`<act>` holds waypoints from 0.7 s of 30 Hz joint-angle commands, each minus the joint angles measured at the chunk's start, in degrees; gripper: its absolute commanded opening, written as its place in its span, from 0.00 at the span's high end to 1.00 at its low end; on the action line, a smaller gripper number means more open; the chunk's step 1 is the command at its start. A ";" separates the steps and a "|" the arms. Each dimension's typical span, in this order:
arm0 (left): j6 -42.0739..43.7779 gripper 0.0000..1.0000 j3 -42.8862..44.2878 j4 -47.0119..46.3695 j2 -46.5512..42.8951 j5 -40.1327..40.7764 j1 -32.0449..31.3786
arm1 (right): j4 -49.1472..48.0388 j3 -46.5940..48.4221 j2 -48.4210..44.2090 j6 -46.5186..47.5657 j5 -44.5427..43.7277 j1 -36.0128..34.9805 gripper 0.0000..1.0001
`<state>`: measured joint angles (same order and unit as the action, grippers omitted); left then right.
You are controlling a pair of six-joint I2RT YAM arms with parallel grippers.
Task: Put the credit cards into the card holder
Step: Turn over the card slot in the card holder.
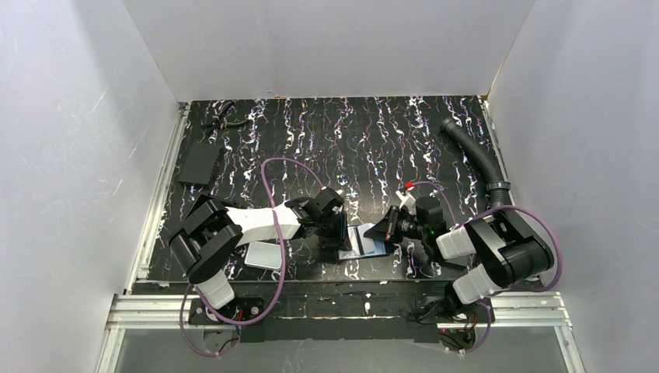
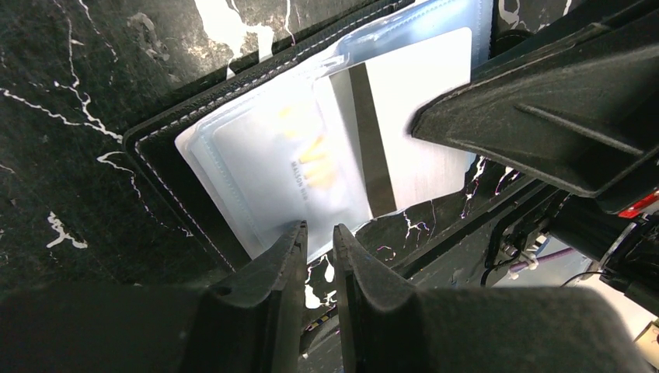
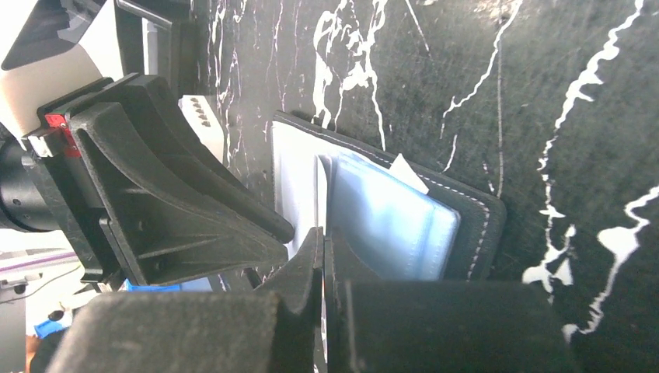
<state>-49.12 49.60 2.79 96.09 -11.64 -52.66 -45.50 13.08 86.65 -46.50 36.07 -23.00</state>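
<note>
On the black, white-veined table (image 1: pixel 326 132), a flat black plate (image 1: pixel 199 165) lies far left and a white rounded slab (image 1: pixel 264 255) sits near the front edge beside the left arm. The left gripper (image 2: pixel 319 233) hangs at the lower edge of the card holder (image 2: pixel 163 155), its fingers a narrow slit apart. Whether they nip the rim of the clear pocket (image 2: pixel 256 179) cannot be told.

The card holder lies open and flat at the table's near centre, between the two grippers. It is black leather with pale stitching round the border, and its bluish-grey clear sleeves are fanned upward. A light silver credit card (image 2: pixel 427 179) with a dark magnetic stripe (image 2: pixel 373 140) sits partly inside a sleeve, its right half still outside. Another card with faint yellow print (image 2: pixel 311 159) shows through the plastic to its left.

The right gripper (image 3: pixel 323 233), fingers pressed together, grips the protruding card. A ribbed black hose (image 1: pixel 475 151) curves along the table's right edge.
</note>
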 commanded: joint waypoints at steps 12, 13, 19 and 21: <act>-0.10 0.79 -1.21 3.53 -6.71 2.21 -0.20 | -2.41 -2.70 -3.85 -0.90 -11.01 -3.32 0.99; 0.10 0.79 -1.18 4.25 -7.40 2.76 -0.13 | -2.11 -2.52 -3.87 -0.81 -10.91 -3.35 0.99; 2.34 0.69 -1.80 8.50 -10.25 4.62 2.09 | -4.88 -2.49 -1.09 -1.71 -8.79 -3.29 0.99; 2.99 0.65 -2.26 9.12 -10.16 4.86 3.36 | -6.63 -2.77 -0.20 -2.47 -8.09 -3.34 0.99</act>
<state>-48.21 48.47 8.05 88.27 -9.30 -51.62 -48.75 10.87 84.40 -49.25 27.42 -26.28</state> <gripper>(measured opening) 0.310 0.032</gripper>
